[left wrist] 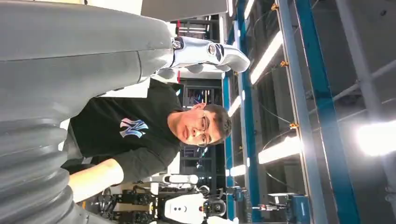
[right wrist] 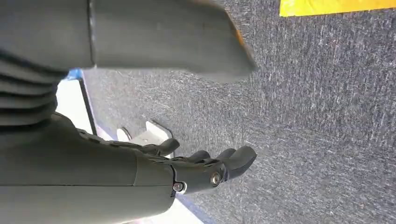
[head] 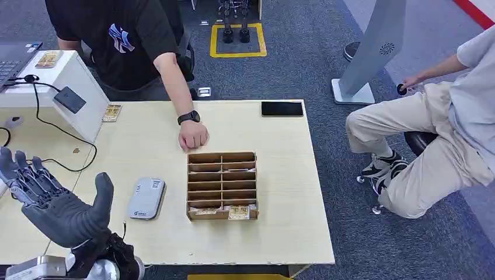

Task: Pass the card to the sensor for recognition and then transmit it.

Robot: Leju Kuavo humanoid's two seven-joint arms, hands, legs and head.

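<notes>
Grey carpet is lying around the pale surface [head: 274, 233]. One card [head: 111, 112] is lying flat near the far edge, long axis toward that edge; its print is hard to read. One grey sensor [head: 146, 198] is sitting beside the cardboard rack [head: 222, 185], whose front slots are holding some cards. The left hand [head: 55, 201] is hovering, fingers [head: 26, 175] wide, holding nothing. The right hand [right wrist: 154, 168] is hanging over carpet, fingers [right wrist: 233, 158] loosely apart and empty. A person's fist [head: 193, 136] is resting on the surface.

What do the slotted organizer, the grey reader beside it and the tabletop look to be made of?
Organizer: brown corrugated cardboard, matte, with raw cut edges on the dividers. Grey reader: likely moulded plastic, smooth with rounded corners and a slight sheen. Tabletop: pale wood-look laminate or veneer, faint grain; which one is unclear.
</notes>
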